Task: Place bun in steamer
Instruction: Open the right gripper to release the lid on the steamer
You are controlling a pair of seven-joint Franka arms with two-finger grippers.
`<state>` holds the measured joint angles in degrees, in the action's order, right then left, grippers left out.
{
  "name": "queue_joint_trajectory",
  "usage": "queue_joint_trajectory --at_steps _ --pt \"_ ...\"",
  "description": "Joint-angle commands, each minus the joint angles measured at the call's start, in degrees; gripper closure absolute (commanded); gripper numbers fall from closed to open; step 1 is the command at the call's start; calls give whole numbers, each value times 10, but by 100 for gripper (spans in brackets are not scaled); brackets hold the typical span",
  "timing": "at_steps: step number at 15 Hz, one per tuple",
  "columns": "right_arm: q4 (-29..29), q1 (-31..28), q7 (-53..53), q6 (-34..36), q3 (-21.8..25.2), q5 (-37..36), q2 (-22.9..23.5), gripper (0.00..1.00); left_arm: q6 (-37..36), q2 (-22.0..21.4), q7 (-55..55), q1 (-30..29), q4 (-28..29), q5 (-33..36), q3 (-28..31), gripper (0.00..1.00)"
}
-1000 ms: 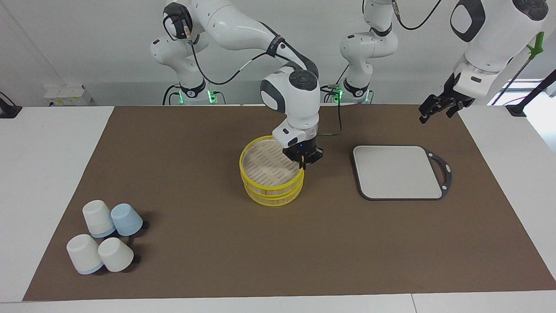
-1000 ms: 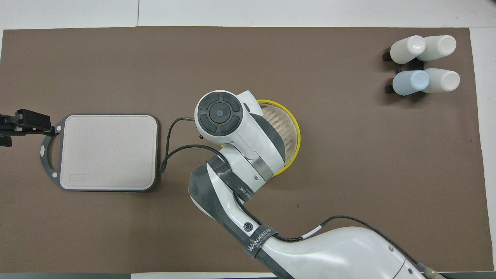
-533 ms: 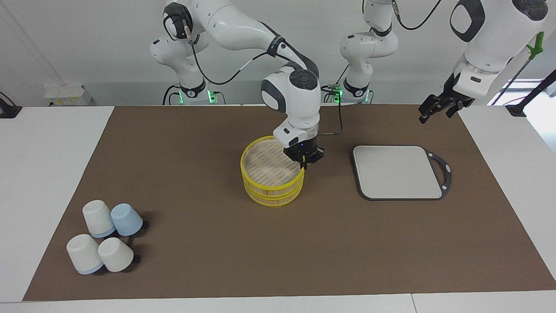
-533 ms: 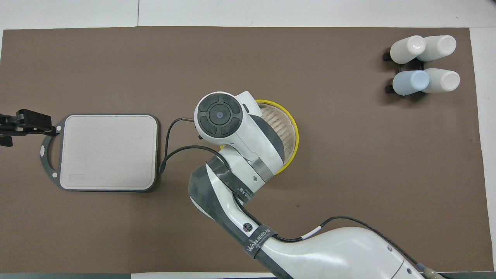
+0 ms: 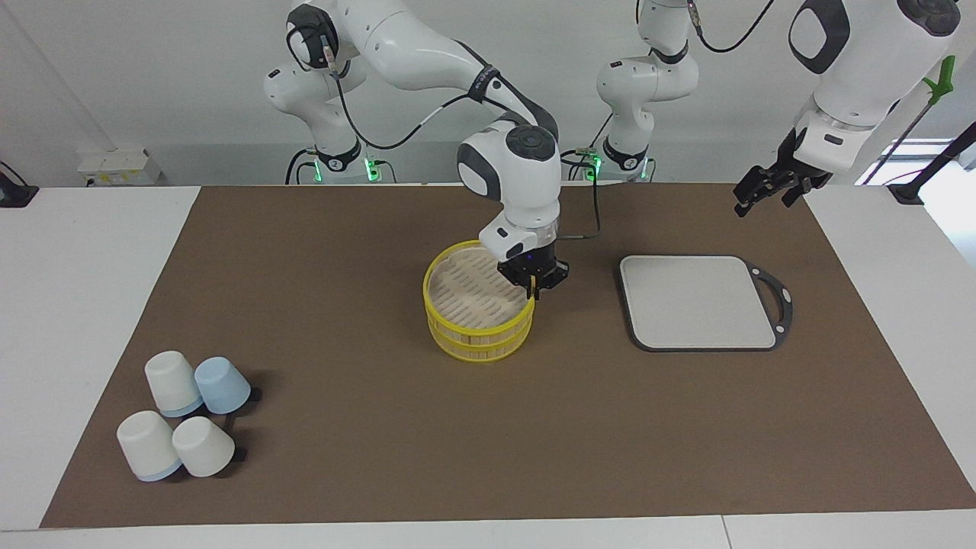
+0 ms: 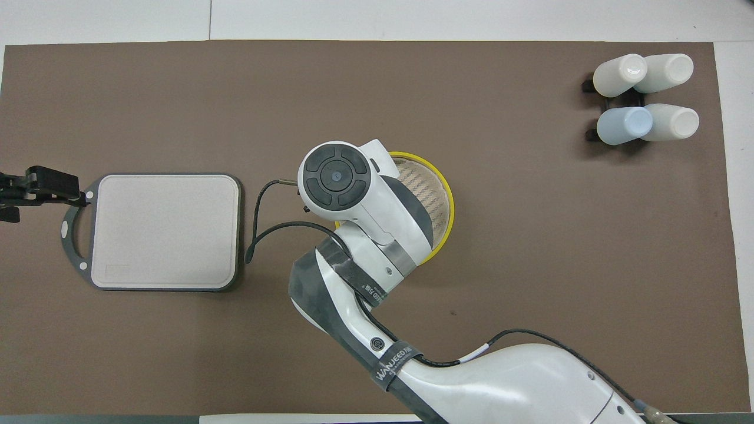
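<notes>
The steamer [image 5: 473,301] stands at the middle of the mat, two yellow-rimmed tiers stacked, the top tier's slatted floor bare. It also shows in the overhead view [image 6: 439,194], half covered by my right arm. My right gripper [image 5: 531,288] is at the top tier's rim on the side toward the left arm's end, fingers pinched on the yellow rim. In the overhead view the right wrist hides it. My left gripper [image 5: 756,192] waits in the air over the mat's edge near the board's handle, and shows in the overhead view [image 6: 35,185]. No bun is in view.
A grey square board [image 5: 698,301] with a black handle lies beside the steamer toward the left arm's end, also in the overhead view [image 6: 165,229]. Several upturned cups [image 5: 183,415], white and pale blue, cluster at the right arm's end, farther from the robots, also in the overhead view [image 6: 645,97].
My right gripper has barely moved at the steamer's rim, and the top tier has barely shifted with it. The left arm has barely moved.
</notes>
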<state>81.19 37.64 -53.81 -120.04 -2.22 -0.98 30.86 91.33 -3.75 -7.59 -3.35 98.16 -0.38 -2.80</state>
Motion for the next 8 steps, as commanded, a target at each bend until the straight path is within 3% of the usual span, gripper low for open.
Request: queue_joint_trajectory --at_steps 1,4,8 --pt "8 -6 13 -7 -4 -1 -12 0 -4 -3 6 1 -1 -6 -3 0" --pt "-14 -11 13 -5 -4 -1 -19 0 -2 -3 5 1 -8 -6 -7 0" --pt "-11 -38 80 31 -4 -2 -69 0 -2 -4 8 1 -7 -6 -13 0"
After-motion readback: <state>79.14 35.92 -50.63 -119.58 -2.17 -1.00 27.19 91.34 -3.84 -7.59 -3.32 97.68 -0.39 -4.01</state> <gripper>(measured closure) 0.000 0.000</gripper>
